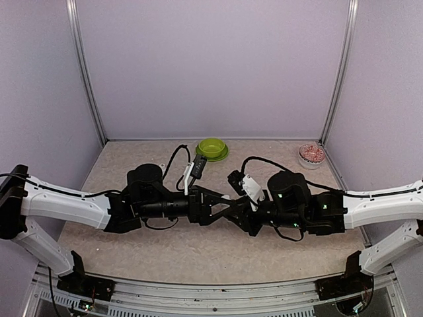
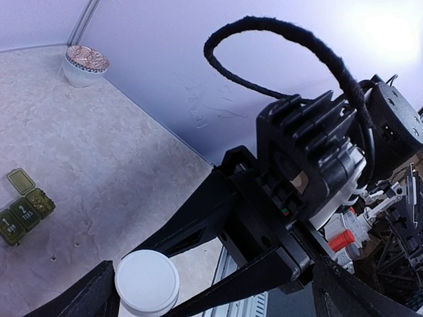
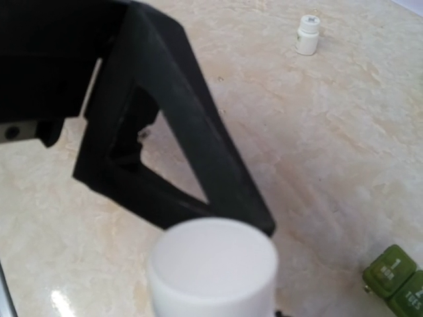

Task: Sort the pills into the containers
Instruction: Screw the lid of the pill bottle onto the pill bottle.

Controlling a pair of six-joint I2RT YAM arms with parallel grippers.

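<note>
My two grippers meet tip to tip over the middle of the table, the left gripper (image 1: 228, 205) from the left and the right gripper (image 1: 235, 200) from the right. Between them is a small white bottle with a flat round cap (image 2: 147, 279), also seen close and blurred in the right wrist view (image 3: 211, 267). The right fingers are closed on it; the left fingers are wide open around it from the opposite side. The dark green pill box (image 2: 24, 211) lies on the table with one lid raised; its corner shows in the right wrist view (image 3: 395, 276). I cannot make out any pills.
A second small white bottle (image 3: 307, 34) stands upright on the table. A lime green bowl (image 1: 212, 148) sits at the back centre. A white bowl with pinkish contents (image 1: 311, 154) sits at the back right by the wall. Grey walls enclose the table.
</note>
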